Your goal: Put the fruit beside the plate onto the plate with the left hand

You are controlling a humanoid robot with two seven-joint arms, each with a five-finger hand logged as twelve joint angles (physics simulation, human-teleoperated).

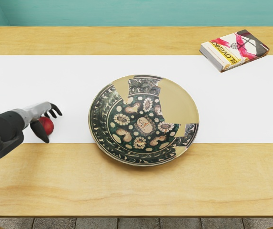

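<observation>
Table point(126, 186), white runner point(250, 100), plate point(181, 102), teal wall point(141, 12)

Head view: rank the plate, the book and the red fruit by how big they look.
1. plate, clearly largest.
2. book, though it lies farther back.
3. red fruit, smallest, partly covered by the left hand.

Pale wooden table point(136, 181) fills the view, a white runner point(41, 76) crossing it left to right. Teal wall point(146, 12) behind the far edge, and grey floor tiles point(126, 223) peeking out below the near edge.
</observation>
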